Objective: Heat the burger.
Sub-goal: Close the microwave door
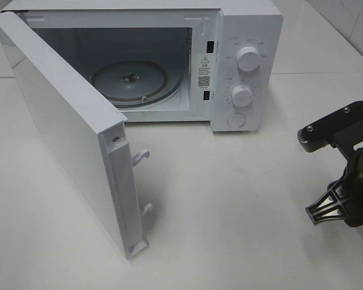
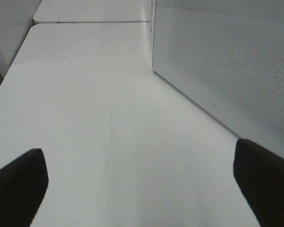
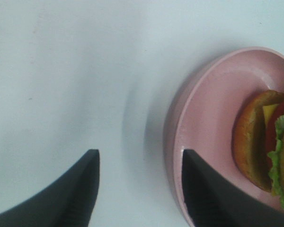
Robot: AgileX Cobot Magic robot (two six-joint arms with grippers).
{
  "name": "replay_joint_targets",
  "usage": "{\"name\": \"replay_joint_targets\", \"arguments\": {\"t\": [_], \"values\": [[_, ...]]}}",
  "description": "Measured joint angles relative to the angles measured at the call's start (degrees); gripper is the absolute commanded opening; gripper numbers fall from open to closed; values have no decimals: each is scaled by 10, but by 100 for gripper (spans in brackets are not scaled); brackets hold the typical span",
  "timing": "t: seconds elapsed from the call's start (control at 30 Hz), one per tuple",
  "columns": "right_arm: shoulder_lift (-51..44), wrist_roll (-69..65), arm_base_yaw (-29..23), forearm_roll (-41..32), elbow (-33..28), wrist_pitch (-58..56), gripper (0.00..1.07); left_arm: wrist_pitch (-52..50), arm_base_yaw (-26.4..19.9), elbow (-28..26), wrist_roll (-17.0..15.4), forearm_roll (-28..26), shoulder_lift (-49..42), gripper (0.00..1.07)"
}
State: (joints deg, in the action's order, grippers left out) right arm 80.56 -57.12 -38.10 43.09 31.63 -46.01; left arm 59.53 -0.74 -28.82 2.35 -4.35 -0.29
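The burger [image 3: 253, 142], with a brown bun, green lettuce and yellow and red layers, lies on a pink plate [image 3: 208, 94] in the right wrist view, cut off by the frame edge. My right gripper [image 3: 139, 153] is open over the white table. The plate's near rim sits between its dark fingers, and one finger [image 3: 213, 194] overlaps the plate's inside. In the high view only the right arm [image 1: 342, 175] shows, at the right edge; the burger is out of view there. My left gripper [image 2: 142, 189] stands wide open above bare table beside the microwave door [image 2: 227, 61].
The white microwave [image 1: 245, 36] stands at the back with its door [image 1: 66, 133] swung wide open toward the front left. A glass turntable [image 1: 130, 81] lies inside the cavity. Two knobs [image 1: 248, 58] are on its right panel.
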Motion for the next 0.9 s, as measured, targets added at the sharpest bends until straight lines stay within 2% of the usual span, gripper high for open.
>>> {"name": "replay_joint_targets", "arguments": {"t": [0.2, 0.27, 0.7, 0.9], "values": [[-67, 89, -1, -67, 1, 9, 70, 0, 0, 0, 0, 0, 0, 100], [-103, 139, -1, -110, 1, 8, 74, 0, 0, 0, 0, 0, 0, 100], [-260, 334, -1, -262, 1, -1, 76, 0, 0, 0, 0, 0, 0, 100], [-337, 374, -1, -299, 1, -32, 76, 0, 0, 0, 0, 0, 0, 100]]}}
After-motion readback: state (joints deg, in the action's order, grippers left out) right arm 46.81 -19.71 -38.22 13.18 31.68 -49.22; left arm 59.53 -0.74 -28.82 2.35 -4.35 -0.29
